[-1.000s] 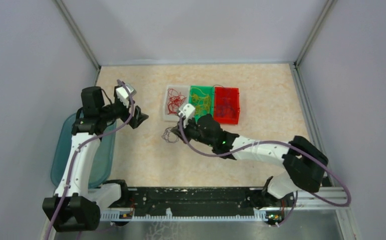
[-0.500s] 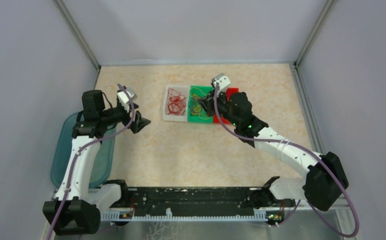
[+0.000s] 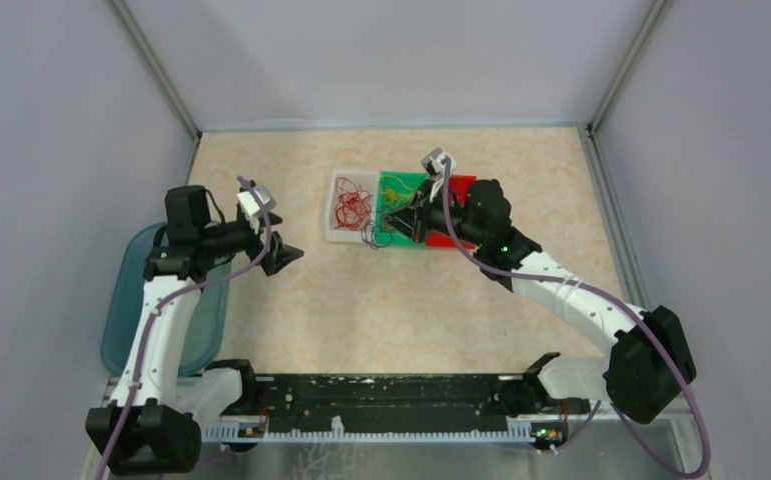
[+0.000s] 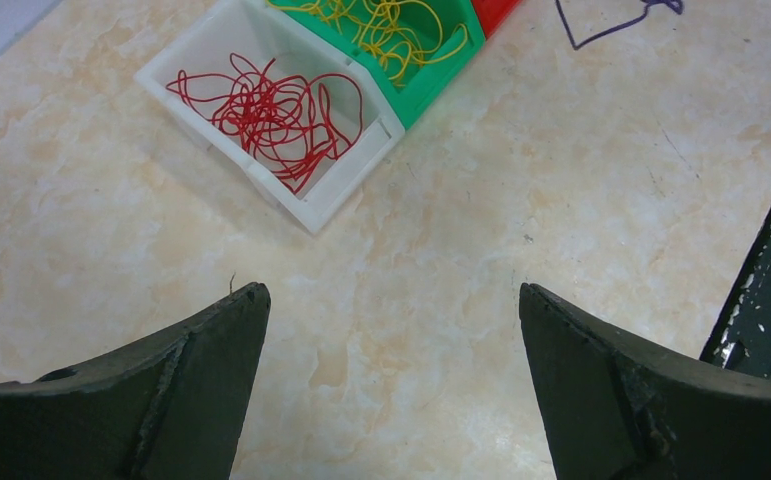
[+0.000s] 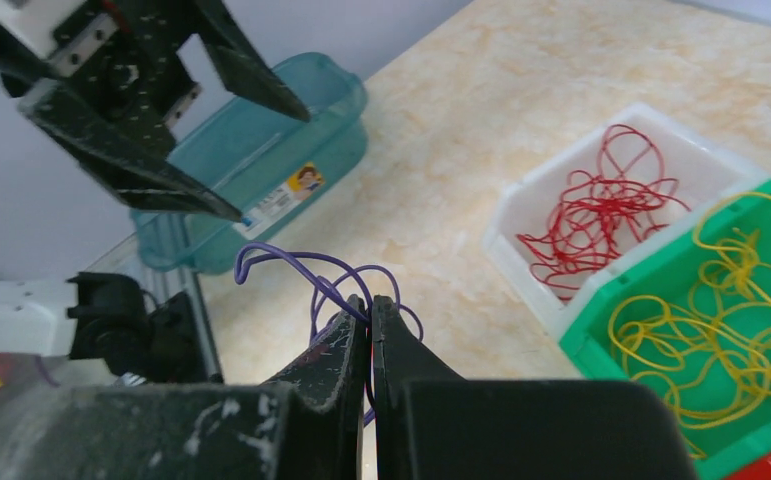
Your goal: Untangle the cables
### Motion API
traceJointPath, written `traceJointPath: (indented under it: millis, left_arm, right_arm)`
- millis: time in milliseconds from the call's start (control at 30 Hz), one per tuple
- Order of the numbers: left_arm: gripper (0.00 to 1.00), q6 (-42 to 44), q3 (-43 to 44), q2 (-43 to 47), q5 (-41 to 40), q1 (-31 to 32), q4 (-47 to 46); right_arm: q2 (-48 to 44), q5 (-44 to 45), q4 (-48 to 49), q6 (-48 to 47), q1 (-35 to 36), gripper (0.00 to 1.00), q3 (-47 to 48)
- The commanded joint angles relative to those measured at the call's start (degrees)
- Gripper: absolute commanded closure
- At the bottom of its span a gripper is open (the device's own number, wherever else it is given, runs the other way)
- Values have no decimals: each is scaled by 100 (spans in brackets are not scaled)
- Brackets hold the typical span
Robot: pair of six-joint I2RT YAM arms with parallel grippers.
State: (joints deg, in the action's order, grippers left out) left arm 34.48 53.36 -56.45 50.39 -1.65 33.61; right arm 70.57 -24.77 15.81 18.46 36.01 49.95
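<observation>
right claw point(image 5: 369, 300): clamped tight on the purple cable point(image 5: 291, 258), fingers pressed flat together, hanging over the front-left corner of the green bin point(image 4: 429, 88)
purple cable: pinched right at the fingertips. The loose loops spill out past the tips and dangle by the green bin's front edge, and I can't tell if they reach the tabletop point(image 3: 361, 310)
purple cable look: super thin, springy, a few open curls, no knot that I can see
left claw point(image 4: 391, 290): wide open, nothing in it, hovering well left of the green bin
red cables point(image 4: 271, 110): a scribbly wad in the white bin point(image 4: 333, 198), which sits right up against the green bin's left side
yellow cables point(image 4: 391, 25): loose curly pile inside the green bin itself
red bin point(image 3: 464, 183): on the green bin's right side, partly behind the right arm
teal tub point(image 5: 261, 150): far left of the green bin, see-through plastic with rounded corners
materials: bins are hard glossy plastic, the tabletop is beige and marbled, the claw fingers are matte black tapered wedges
</observation>
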Motion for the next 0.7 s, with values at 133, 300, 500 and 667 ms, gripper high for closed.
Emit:
traceJointPath:
  millis: [133,300,500,667]
  left_arm:
    - [0,242,-165,108,308,-16,140]
    - [0,444,-344,190,289,-12,250]
    - [0,155,-353,140,165,-11,52]
    - [0,-65,-350,77,11,-12,-136]
  right_arm:
    - [-221,-1808,1233,918,-147,100,-161]
    - [-499,-2102,1691,979,-147,100,-599]
    - [-489,483,-250,-191,-158,100,-104]
    - [88,2338,-977,-493,-679,100,436]
